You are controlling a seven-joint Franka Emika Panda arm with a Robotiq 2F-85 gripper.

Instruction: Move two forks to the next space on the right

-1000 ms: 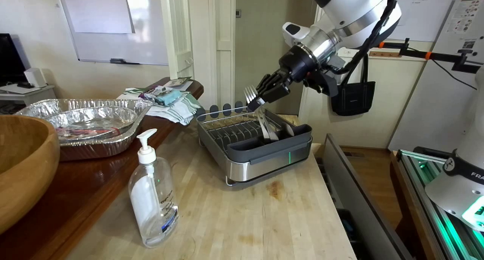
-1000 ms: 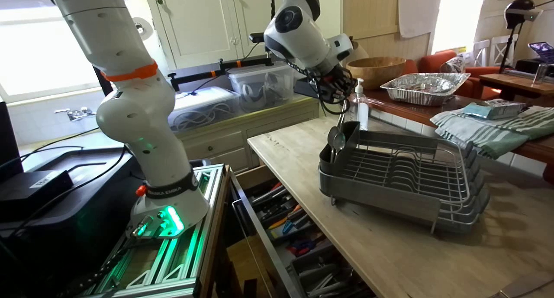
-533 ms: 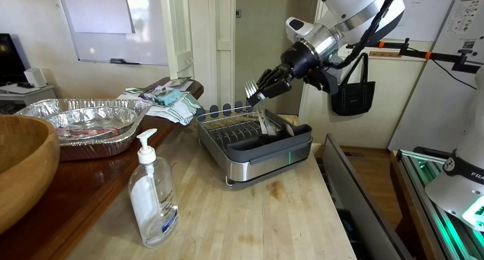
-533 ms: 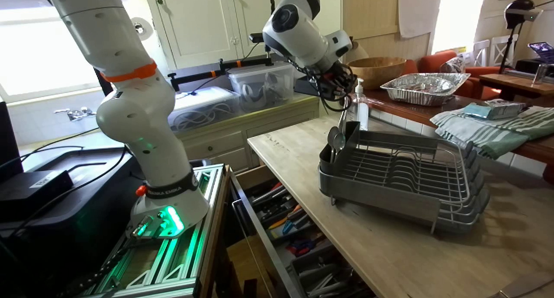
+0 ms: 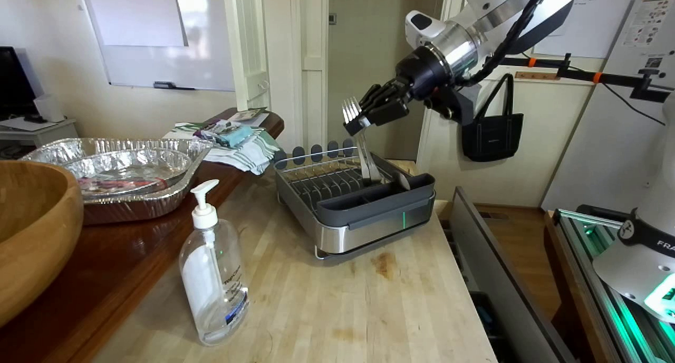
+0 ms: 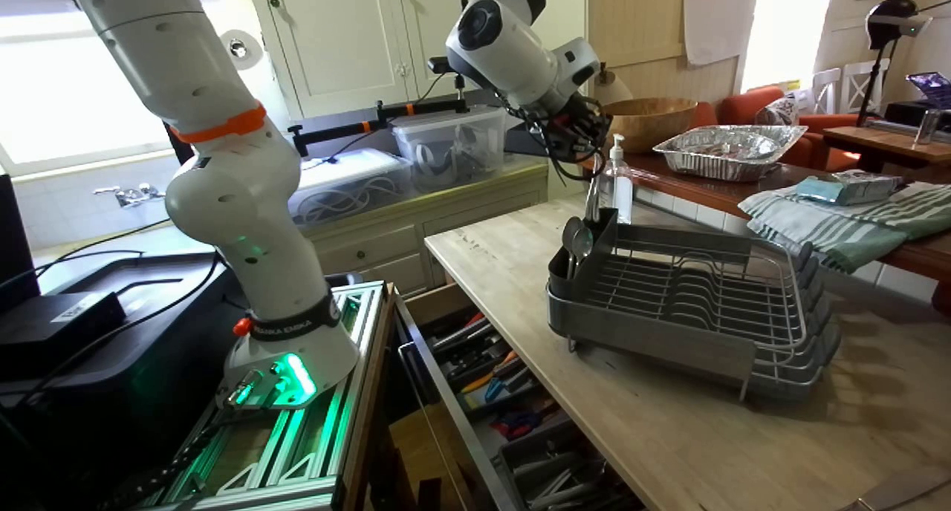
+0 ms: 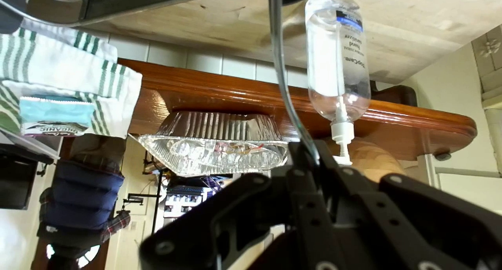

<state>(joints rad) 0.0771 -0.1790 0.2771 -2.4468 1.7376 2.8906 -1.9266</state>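
In an exterior view the gripper (image 5: 358, 124) has its jaws pinched tight on the forks (image 5: 371, 163) – no gap seen beyond what the metal fills; the hold is high, just below the tines, prob. so the handles hang free to drop into a slot; tines point up, forks lean, & two handles show side by side, low ends at the cutlery caddy (image 5: 374, 207); can't tell if those ends are inside it or just clear behind; in an exterior view the spoons (image 6: 583, 242) stand bowls-up in the near part of the caddy, w/ the forks beyond them; the caddy runs along one edge of the dish rack (image 6: 661, 340), prob. since slim handles would slip thru the wires; in the wrist view – upside down – the fingers (image 7: 300, 166) press together w/ a thin strip of fork btwn; 2nd fork can't be made out there; my read: mid-transfer, not yet let go; next move prob. = line handles up over the neighbouring compartment, then lower; which one counts as right isn't clear; slim metal could pivot in so small a pinch, or a handle snag the caddy rim.
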